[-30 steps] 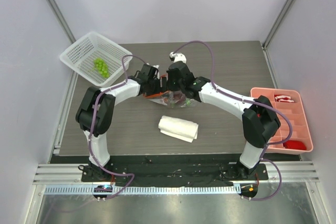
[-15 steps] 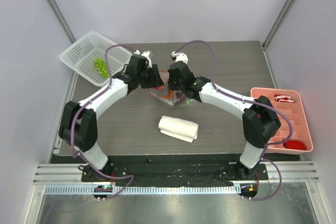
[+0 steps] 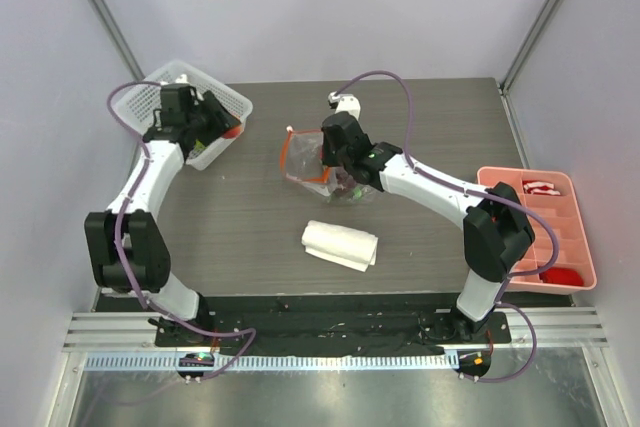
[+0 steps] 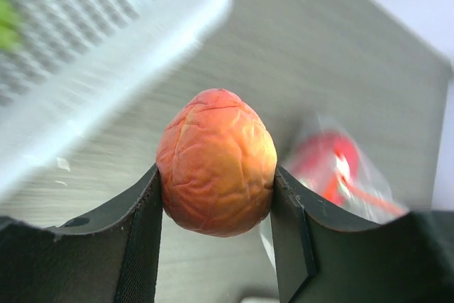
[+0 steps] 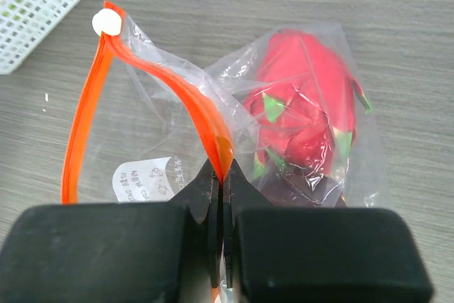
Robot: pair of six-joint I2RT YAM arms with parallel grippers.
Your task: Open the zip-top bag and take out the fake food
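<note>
Holding a small orange point(image 4: 216, 168) clamped between its two fingers, the left claw point(image 3: 229, 129) hovers just beside the rim of the white basket point(image 3: 145, 79) at the far left corner of the tabletop point(image 3: 440, 127). A green blur point(image 4: 4, 5) inside the basket is probably the grapes. Mid-tabletop, the right claw point(image 5: 221, 175) is pinched tight on the orange-red zipper strip point(image 5: 85, 111) of the zip-top bag point(image 3: 300, 159), lifting that edge so the mouth gapes open. On this evidence the opening is done and the emptying is partway. The orange is out but not yet released, while the red-pink dragon fruit point(image 5: 305, 104) lies inside the bag with something dark beneath it, too crumpled to name. A folded white cloth point(image 3: 340, 245) and a pink divided tray point(image 3: 585, 247) lie apart from the work.
</note>
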